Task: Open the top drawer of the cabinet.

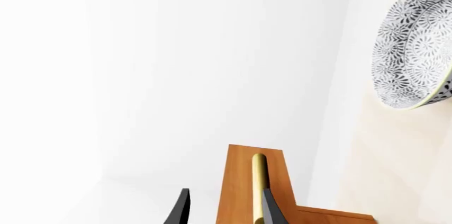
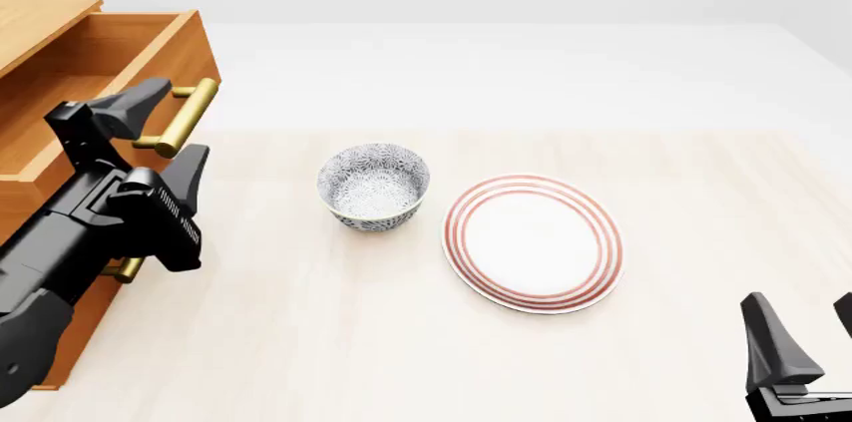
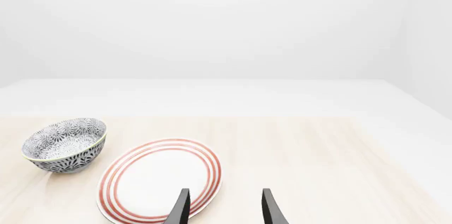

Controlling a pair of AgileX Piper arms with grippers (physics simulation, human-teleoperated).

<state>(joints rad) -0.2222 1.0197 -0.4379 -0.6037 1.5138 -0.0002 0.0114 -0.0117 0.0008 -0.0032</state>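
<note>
The cabinet (image 2: 38,21) stands at the table's left edge. Its top drawer (image 2: 94,68) is slid out toward the table, so its open box interior shows. The gold bar handle (image 2: 188,111) on the drawer front lies between the fingers of my left gripper (image 2: 183,119), which is open and straddles it. In the left wrist view the handle (image 1: 259,179) runs along the drawer front (image 1: 240,181), close to one finger of the left gripper (image 1: 226,198). My right gripper (image 2: 801,304) is open and empty at the near right; the right wrist view also shows the right gripper (image 3: 224,207).
A patterned grey bowl (image 2: 374,186) sits mid-table just right of the cabinet, with a red-ringed white plate (image 2: 534,240) beside it. A lower drawer's gold handle (image 2: 128,269) peeks out under the left arm. The plate (image 3: 161,179) lies ahead of the right gripper.
</note>
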